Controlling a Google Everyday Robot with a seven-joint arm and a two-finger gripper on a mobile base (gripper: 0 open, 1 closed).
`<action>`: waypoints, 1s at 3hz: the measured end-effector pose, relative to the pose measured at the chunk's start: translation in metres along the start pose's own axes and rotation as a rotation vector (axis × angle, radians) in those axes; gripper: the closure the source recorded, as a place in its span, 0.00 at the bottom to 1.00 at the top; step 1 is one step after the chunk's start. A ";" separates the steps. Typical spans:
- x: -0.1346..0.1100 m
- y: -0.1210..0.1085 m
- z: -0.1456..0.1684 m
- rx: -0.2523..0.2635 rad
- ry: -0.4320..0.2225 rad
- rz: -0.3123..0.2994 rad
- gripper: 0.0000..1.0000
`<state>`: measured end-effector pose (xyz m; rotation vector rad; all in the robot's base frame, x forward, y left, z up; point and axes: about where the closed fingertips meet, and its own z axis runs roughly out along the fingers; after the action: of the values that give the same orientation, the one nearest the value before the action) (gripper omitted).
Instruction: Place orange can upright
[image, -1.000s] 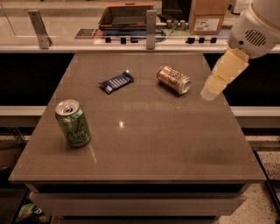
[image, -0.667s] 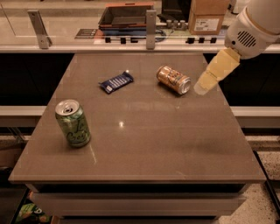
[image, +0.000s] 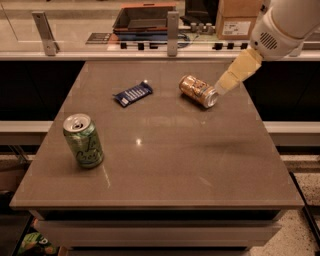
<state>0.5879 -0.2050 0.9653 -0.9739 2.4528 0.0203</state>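
Observation:
The orange can (image: 198, 91) lies on its side on the brown table (image: 165, 150), toward the back right, its silver end facing right and toward the front. My gripper (image: 224, 84), tan and pointed down-left, comes in from the upper right under the white arm (image: 282, 27). Its tip is just right of the can's silver end, very close to it in the picture; I cannot tell if they touch.
A green can (image: 84, 140) stands upright near the table's left front. A dark blue snack bar (image: 133, 93) lies left of the orange can. Behind the table is a counter with a dark tray (image: 142, 19), a cardboard box (image: 237, 19) and metal posts (image: 172, 32).
My gripper has moved left and slightly up, from above the table's right part to just right of the orange can's end. The cans and the bar have not moved.

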 end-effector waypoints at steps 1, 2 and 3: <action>-0.017 -0.008 0.015 0.013 0.020 -0.004 0.00; -0.034 -0.007 0.035 0.002 0.075 -0.016 0.00; -0.047 -0.001 0.056 -0.022 0.129 -0.022 0.00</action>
<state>0.6423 -0.1656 0.9378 -1.0419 2.5637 -0.0241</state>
